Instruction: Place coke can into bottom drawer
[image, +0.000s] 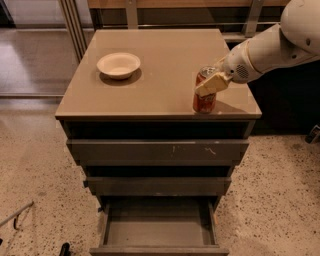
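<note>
On the tan cabinet top (165, 60), well apart from the bowl (118, 64), our gripper (211, 81) clasps the upright coke can (204, 102) high near the front right edge, fingers closed on it for, we judge, a lift into the bottom drawer (159, 232) open below.
</note>
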